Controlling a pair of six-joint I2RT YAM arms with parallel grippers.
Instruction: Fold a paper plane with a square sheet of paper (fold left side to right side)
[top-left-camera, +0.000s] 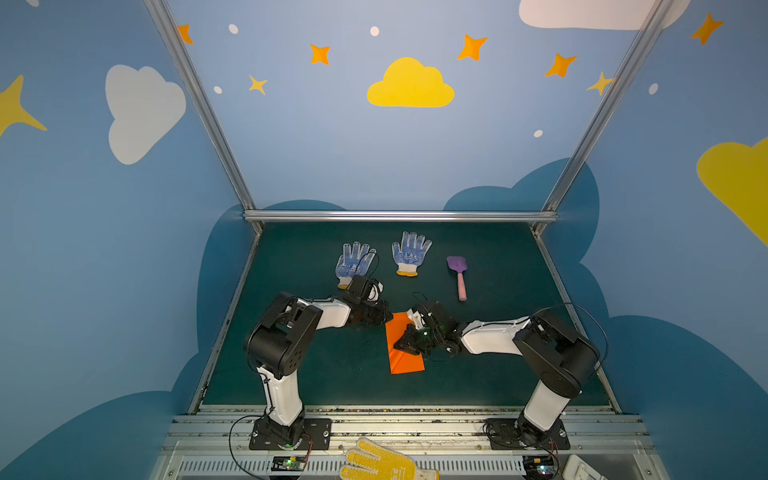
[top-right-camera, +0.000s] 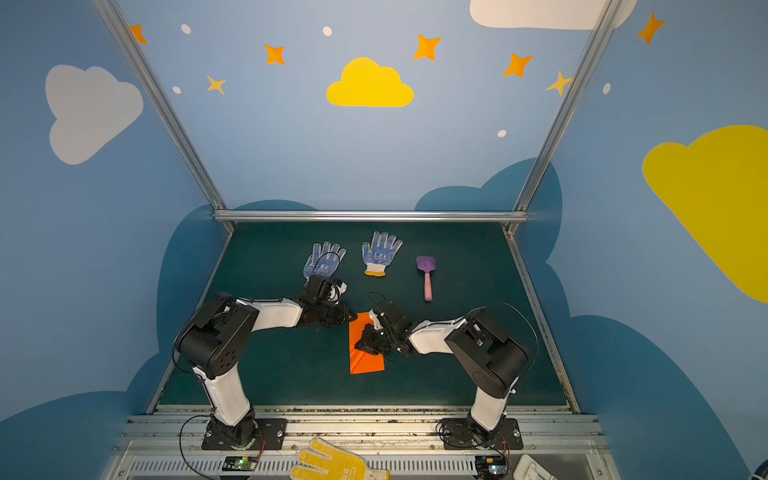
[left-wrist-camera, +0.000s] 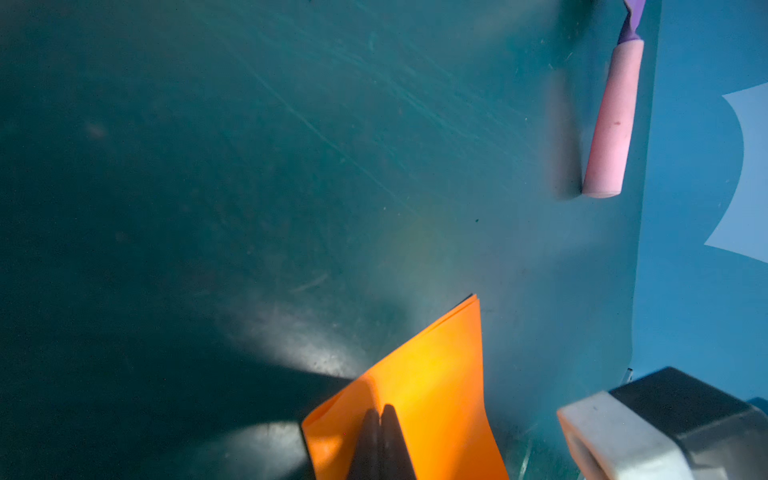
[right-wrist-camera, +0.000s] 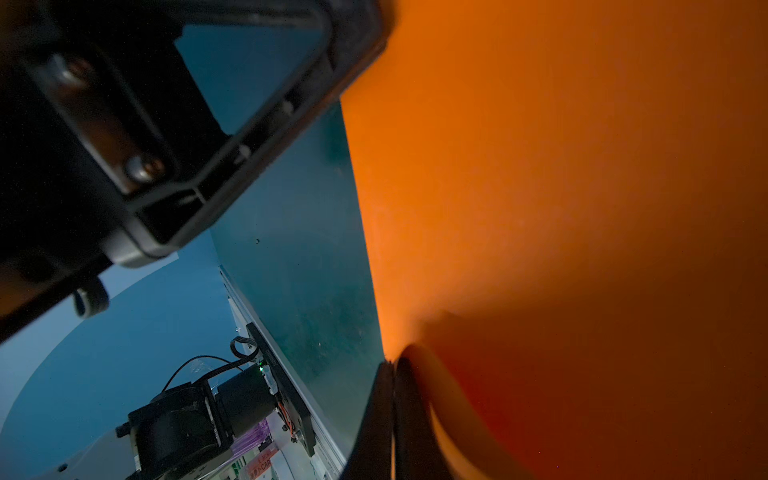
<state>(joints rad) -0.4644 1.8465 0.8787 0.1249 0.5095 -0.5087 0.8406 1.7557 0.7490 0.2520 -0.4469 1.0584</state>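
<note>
On the green mat (top-left-camera: 316, 374), the left gripper (left-wrist-camera: 380, 411) is fully closed, tips resting on the far left corner of the folded orange paper (top-left-camera: 405, 361); the right gripper (right-wrist-camera: 392, 363), also closed, touches the paper's left edge, mid-table.

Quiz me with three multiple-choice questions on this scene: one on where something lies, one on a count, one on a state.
1. The toy shovel lies: A) right of both blue-dotted gloves; B) between them; C) left of both.
2. Blue-dotted gloves on the mat: A) one; B) two; C) three.
3. The left tool is: A) wide open; B) gripping the shovel; C) shut.
A: both top views show it right of them. B: two lie side by side. C: its fingers meet in the left wrist view.
</note>
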